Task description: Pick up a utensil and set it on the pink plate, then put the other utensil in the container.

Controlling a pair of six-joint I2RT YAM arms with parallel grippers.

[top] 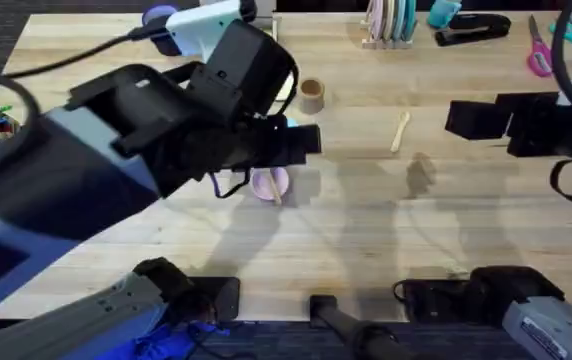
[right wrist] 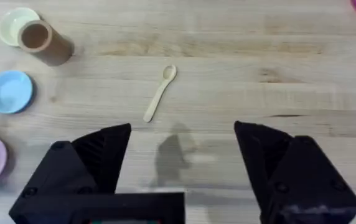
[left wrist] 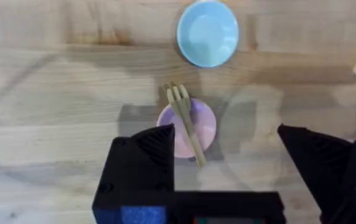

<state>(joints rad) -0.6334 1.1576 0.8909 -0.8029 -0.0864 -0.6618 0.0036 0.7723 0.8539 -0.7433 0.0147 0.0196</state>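
Fork (left wrist: 185, 122) lies across pink plate (left wrist: 189, 129), tines overhanging rim. Left tool (left wrist: 228, 146) wide, empty, above it. Right tool (right wrist: 184, 155) wide, empty. Spoon (right wrist: 159, 93) on counter (right wrist: 277, 56), apart from cup (right wrist: 41, 41). Risk: flat spoon slipping from grasp; a nudge unseating fork.

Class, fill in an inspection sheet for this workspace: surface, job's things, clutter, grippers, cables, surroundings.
Surface: pale wooden table.
Job's things: fork lying across the pink plate; spoon flat on the table; brown cup upright.
Clutter: blue plate, yellow plate, stapler, scissors.
Grippers: left gripper open above the pink plate; right gripper open, holding nothing.
Cables: black cable at the left arm.
Surroundings: dark floor past the table's edges.
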